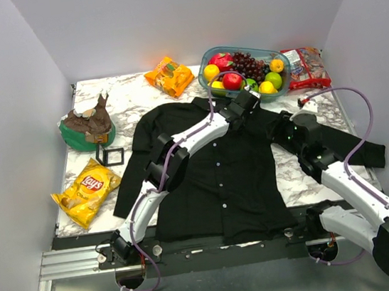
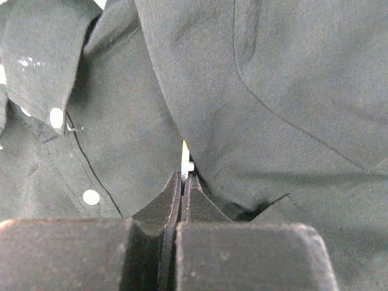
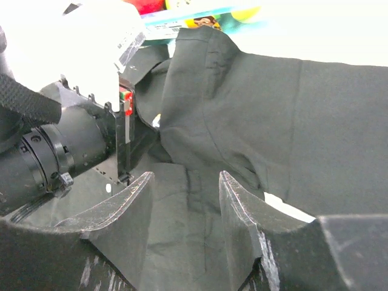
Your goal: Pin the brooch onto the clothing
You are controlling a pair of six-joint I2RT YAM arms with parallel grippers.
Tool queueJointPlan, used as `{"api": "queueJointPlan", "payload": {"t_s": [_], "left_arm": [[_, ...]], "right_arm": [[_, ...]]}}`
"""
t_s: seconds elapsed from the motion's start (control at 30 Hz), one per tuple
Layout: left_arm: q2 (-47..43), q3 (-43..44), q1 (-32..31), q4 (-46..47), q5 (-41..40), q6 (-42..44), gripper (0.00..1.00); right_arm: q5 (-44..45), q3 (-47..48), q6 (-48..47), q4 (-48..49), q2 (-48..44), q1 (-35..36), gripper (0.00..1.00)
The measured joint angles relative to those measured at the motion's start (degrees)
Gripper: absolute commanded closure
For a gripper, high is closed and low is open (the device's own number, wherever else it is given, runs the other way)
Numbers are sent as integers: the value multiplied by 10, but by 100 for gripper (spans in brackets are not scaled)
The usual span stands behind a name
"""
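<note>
The black button-up shirt (image 1: 220, 178) lies flat in the middle of the table. My left gripper (image 1: 246, 100) is over its left shoulder near the collar. In the left wrist view the jaws (image 2: 182, 177) are shut on the brooch (image 2: 185, 159), seen edge-on as a thin pale sliver touching a fold of the shirt (image 2: 273, 79). My right gripper (image 1: 289, 127) is open and empty above the shirt's left chest; in the right wrist view its fingers (image 3: 233, 200) straddle bare cloth (image 3: 291, 121), with the left gripper's body (image 3: 66, 145) to their left.
A fruit bowl (image 1: 245, 71) stands behind the collar. An orange snack bag (image 1: 169, 75) and a red packet (image 1: 304, 66) flank it. A green bowl (image 1: 86, 125), a small black square frame (image 1: 112, 156) and a Lay's bag (image 1: 87, 190) lie left of the shirt.
</note>
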Motion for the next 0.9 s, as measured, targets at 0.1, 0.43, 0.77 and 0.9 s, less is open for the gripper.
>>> {"api": "queueJointPlan", "payload": {"t_s": [0.1, 0.43, 0.77, 0.9], "left_arm": [[6, 11, -4, -5, -7, 4, 100], [-24, -35, -10, 29, -1, 4, 100], [-132, -107, -11, 112, 40, -3, 100], [-138, -101, -12, 120, 36, 4, 100]], "right_arm": [[7, -6, -3, -11, -9, 0, 44], [15, -24, -5, -34, -10, 0, 44], [16, -33, -5, -35, -2, 0, 44], [16, -34, -4, -35, 3, 0, 44]]}}
